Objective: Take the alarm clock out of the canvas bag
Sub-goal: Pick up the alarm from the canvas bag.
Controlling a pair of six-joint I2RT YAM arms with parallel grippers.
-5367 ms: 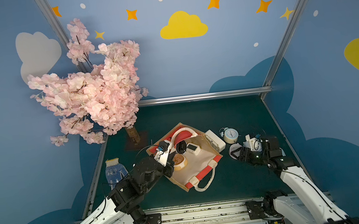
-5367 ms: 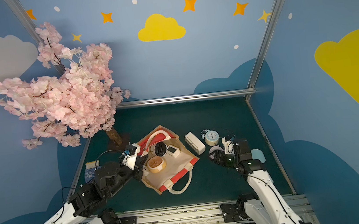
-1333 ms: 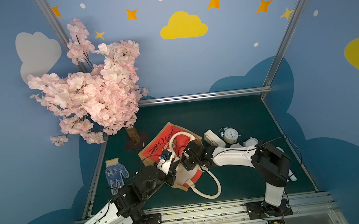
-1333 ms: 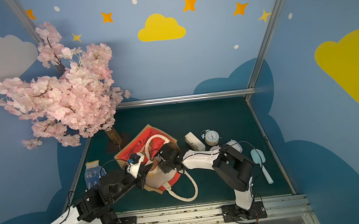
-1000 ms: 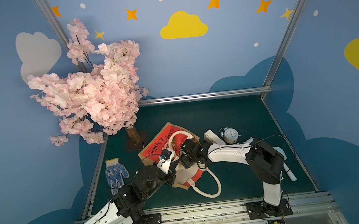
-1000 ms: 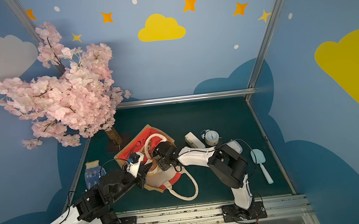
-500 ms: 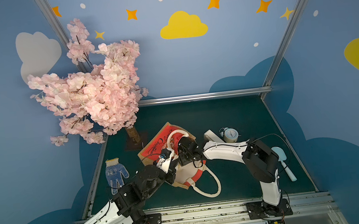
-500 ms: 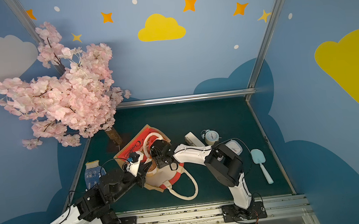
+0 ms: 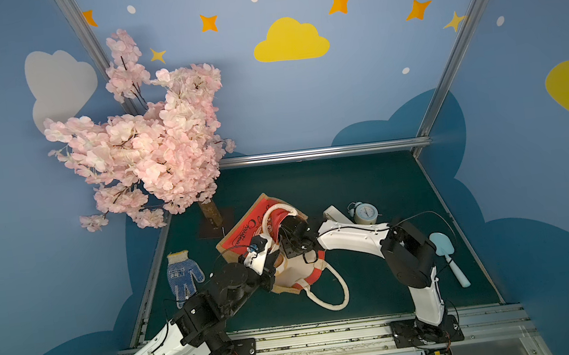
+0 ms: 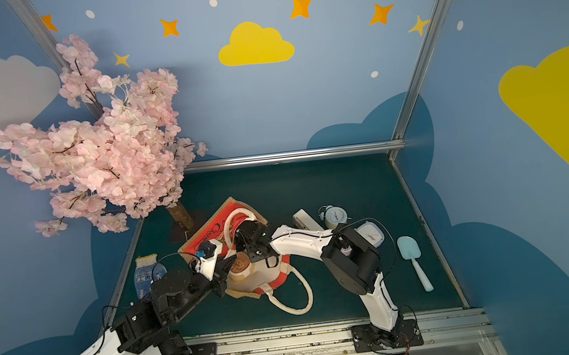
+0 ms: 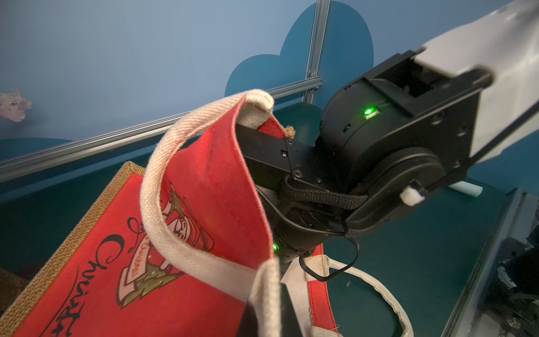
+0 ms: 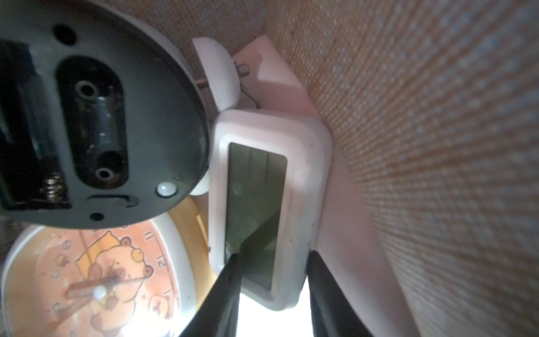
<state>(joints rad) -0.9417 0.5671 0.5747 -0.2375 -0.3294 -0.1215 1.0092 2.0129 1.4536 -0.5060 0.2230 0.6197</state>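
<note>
Canvas bag [image 9: 245, 232] mouth filled by right gripper [image 12: 272, 256]. Inside packed: white digital clock [image 12: 297, 204] pressed against burlap wall [image 12: 437, 146], black clock back [image 12: 116, 116] and orange clock [image 12: 102, 277] crowding its other side. Table [image 9: 330, 180] behind bag open.

Right end effector [image 12: 272, 258] tips hidden inside canvas bag [image 9: 245, 232] [image 10: 206, 236] in both top views. Black-backed clock [image 12: 96, 116], orange-faced clock [image 12: 87, 280]: cropped, blurred. Contact with white clock [image 12: 300, 175] unclear.
</note>
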